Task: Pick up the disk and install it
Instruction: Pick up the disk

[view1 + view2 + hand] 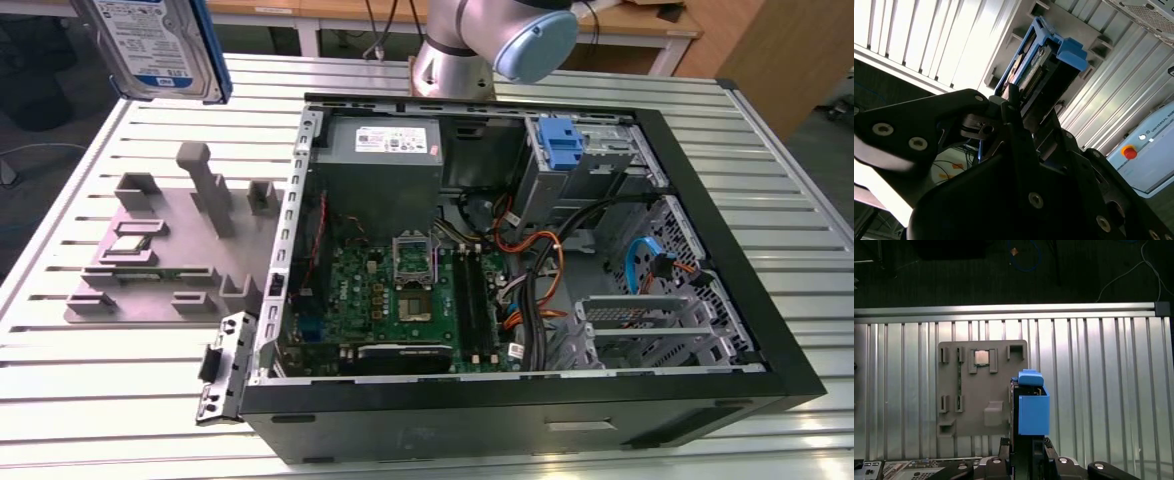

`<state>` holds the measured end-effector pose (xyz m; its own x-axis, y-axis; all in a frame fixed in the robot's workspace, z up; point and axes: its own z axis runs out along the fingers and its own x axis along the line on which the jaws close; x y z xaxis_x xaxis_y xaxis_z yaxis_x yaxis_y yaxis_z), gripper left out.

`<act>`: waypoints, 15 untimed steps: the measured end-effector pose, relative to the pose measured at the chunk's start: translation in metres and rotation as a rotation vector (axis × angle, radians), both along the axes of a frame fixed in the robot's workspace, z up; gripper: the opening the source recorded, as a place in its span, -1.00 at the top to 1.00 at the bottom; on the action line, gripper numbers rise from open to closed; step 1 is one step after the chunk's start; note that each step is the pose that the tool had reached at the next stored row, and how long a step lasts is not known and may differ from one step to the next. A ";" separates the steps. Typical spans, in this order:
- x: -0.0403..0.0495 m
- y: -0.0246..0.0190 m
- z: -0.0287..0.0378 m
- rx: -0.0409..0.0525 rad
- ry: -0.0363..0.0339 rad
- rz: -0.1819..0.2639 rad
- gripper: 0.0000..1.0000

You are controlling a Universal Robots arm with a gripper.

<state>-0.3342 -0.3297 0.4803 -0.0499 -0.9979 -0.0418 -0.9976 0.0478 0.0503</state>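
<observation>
The disk point(154, 45), a silver drive with a blue-and-white label and a blue frame, hangs high above the table at the exterior view's upper left. In both wrist views my gripper point(1025, 444) is shut on the disk's upper end, and the blue frame point(1032, 412) sticks out beyond the fingers. The second wrist view shows the disk point(1041, 65) edge-on, held between the black fingers point(1010, 102). It hangs over the slatted table beside the grey fixture plate point(981, 390). The open computer case point(534, 250) lies to the exterior view's right of the disk.
The grey fixture plate point(160, 250) with upright posts lies on the slatted metal table point(120, 400). Inside the case are a motherboard point(400, 290), a power supply point(380, 150), a bare blue bracket point(561, 145), cables and a metal drive cage point(641, 320). The arm's base point(461, 50) stands behind the case.
</observation>
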 end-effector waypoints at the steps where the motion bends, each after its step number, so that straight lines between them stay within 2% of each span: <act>1: 0.0000 0.0000 0.0000 0.0000 0.0000 0.000 0.30; 6: 0.0042 0.0000 0.0000 -0.0001 0.0000 0.000 0.30; 15: 0.0247 0.0000 0.0000 0.0000 0.0000 0.000 0.30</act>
<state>-0.3095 -0.3297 0.4803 -0.0499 -0.9979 -0.0417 -0.9976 0.0478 0.0502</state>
